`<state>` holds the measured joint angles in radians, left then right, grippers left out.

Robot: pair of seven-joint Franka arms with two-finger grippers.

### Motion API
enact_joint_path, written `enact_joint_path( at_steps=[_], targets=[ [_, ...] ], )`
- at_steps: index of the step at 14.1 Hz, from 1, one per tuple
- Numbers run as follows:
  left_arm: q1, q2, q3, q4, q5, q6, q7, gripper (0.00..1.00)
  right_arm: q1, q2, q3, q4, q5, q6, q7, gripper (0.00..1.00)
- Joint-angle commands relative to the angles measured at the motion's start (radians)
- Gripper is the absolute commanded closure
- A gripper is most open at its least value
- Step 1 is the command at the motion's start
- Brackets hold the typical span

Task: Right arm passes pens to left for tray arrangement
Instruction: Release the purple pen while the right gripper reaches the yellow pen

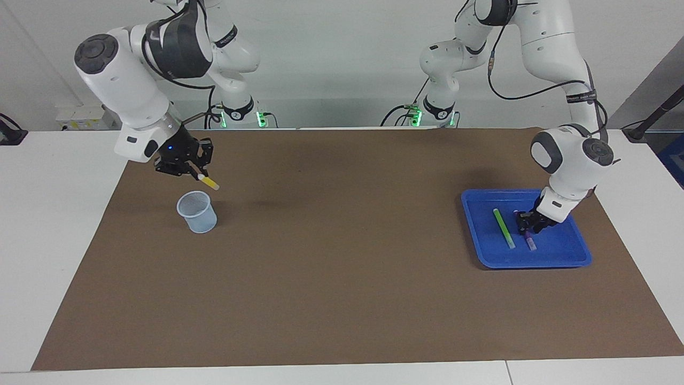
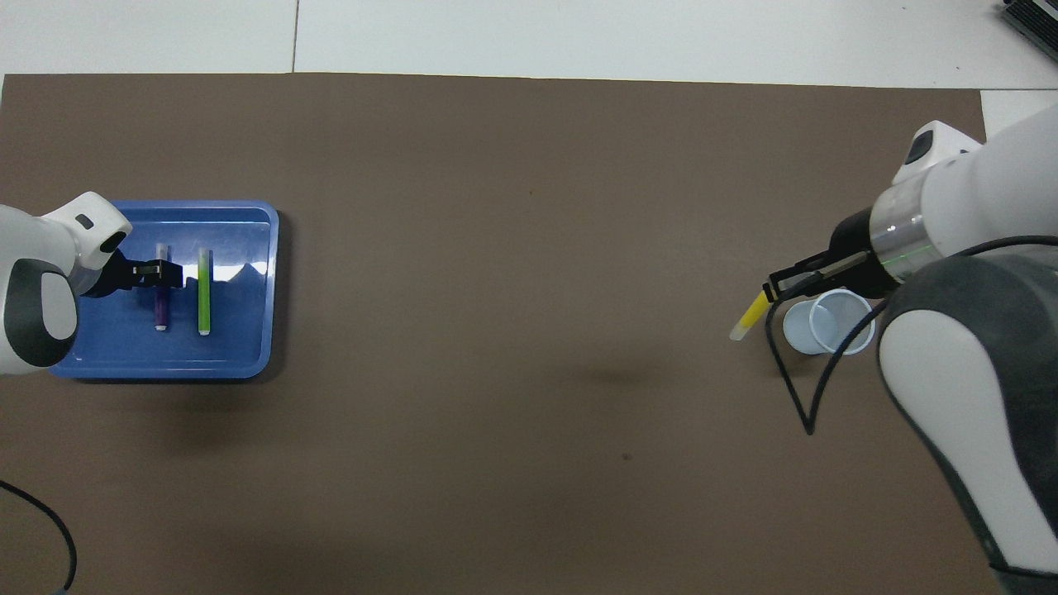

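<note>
Facing view: at upper left we see the right gripper (image 1: 199, 172) clamped on the yellow pen (image 1: 209, 182), raised over the cup (image 1: 197, 212). At right, the left gripper (image 1: 525, 223) sits low in the tray (image 1: 561, 251), jaws parted astride the purple pen (image 1: 529, 241), beside the green pen (image 1: 503, 228).

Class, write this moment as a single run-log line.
right gripper: shut on yellow pen, over cup | left gripper: over purple pen in tray | green pen: in tray
</note>
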<state>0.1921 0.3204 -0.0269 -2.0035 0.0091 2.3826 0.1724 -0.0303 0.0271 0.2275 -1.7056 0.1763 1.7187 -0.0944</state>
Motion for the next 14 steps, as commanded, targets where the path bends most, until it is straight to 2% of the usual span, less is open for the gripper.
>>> enact_joint_path(
  at_steps=[1,4,7,9,14],
  targets=[
    [0.009,0.000,-0.008,0.006,0.011,0.003,0.002,0.25,0.076,0.004,0.003,-0.002,0.038,0.080,0.164,1.00],
    [0.000,-0.006,-0.010,0.084,-0.027,-0.144,-0.005,0.25,0.127,0.004,0.004,-0.011,0.115,0.159,0.377,1.00],
    [-0.011,-0.024,-0.008,0.176,-0.109,-0.322,-0.045,0.25,0.145,-0.007,0.004,-0.069,0.237,0.267,0.458,1.00],
    [-0.014,-0.050,-0.022,0.212,-0.119,-0.394,-0.146,0.24,0.176,-0.016,0.004,-0.112,0.304,0.330,0.484,1.00],
    [-0.046,-0.150,-0.048,0.235,-0.334,-0.496,-0.534,0.22,0.237,-0.018,0.004,-0.161,0.393,0.456,0.527,1.00]
  ],
)
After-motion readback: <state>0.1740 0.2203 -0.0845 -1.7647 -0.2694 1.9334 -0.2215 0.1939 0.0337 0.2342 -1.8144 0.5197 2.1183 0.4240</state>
